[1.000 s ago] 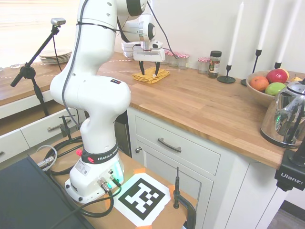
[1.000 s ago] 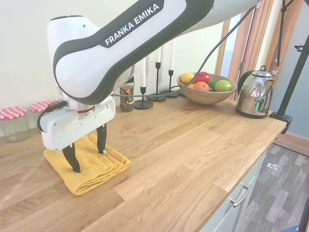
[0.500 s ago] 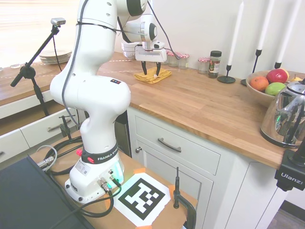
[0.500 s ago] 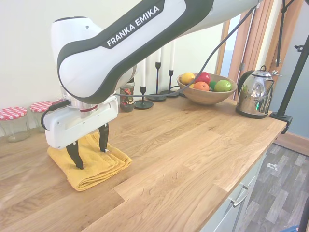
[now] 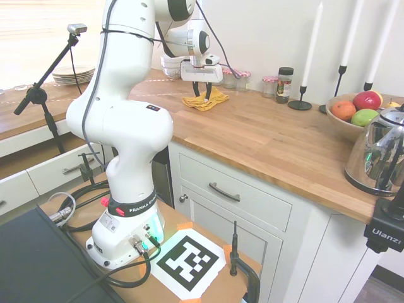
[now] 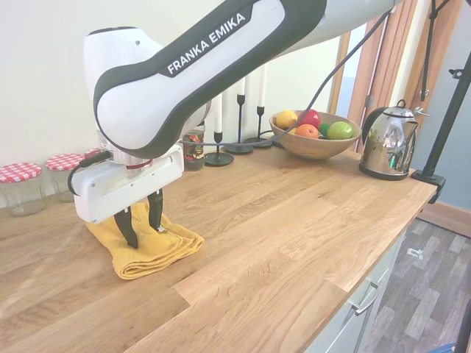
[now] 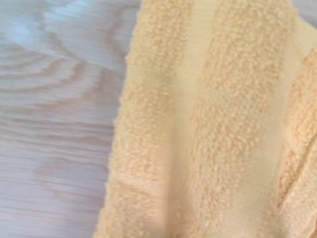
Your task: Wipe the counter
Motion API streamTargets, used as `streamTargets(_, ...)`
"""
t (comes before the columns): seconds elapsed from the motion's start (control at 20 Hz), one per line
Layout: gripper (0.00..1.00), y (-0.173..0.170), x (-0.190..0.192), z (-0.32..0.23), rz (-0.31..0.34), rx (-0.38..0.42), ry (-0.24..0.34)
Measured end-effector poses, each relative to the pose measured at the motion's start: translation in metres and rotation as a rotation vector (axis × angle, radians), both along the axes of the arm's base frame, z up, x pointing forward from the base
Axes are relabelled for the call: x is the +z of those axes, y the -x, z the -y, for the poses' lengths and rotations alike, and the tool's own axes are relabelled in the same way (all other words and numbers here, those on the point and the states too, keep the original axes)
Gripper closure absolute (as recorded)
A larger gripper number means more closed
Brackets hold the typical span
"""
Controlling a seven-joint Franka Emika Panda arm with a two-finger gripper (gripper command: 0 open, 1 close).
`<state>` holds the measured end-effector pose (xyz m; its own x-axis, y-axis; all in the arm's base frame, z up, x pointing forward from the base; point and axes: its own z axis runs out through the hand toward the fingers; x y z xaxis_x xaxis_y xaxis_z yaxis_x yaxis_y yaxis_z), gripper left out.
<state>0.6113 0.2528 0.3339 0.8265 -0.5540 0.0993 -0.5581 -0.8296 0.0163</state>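
Note:
The counter (image 6: 294, 220) is a long warm-brown wooden worktop (image 5: 271, 139) on white cabinets. A folded yellow towel (image 6: 165, 246) lies on it near the back wall, bunched up under the arm's hand. My gripper (image 6: 145, 235) points straight down into the towel, its black fingers drawn close together and pinching a ridge of the cloth. From the other side, the gripper (image 5: 202, 96) stands over the towel (image 5: 201, 106) at the counter's far end. The wrist view is filled with yellow towel (image 7: 208, 124) beside wood grain (image 7: 54, 124).
Red-lidded jars (image 6: 18, 187) stand against the wall behind the towel, with a spice jar (image 5: 285, 84) and black candlesticks (image 5: 301, 101) further along. A fruit bowl (image 6: 313, 140) and a steel kettle (image 6: 388, 141) occupy the counter's other end. Plates (image 5: 73, 74) are stacked beyond the arm.
The fingers have closed in from a wide stance on the towel, gathering it into a narrower, bunched heap. The hand has shifted slightly along the counter.

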Motion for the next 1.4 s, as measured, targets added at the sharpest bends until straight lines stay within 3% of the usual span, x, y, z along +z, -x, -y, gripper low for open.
streamTargets(0.9,1.00,-0.004,0.000,0.011,0.006,-0.017,0.006)
streamTargets(1.4,1.00,-0.020,0.001,0.110,0.020,-0.109,0.014)
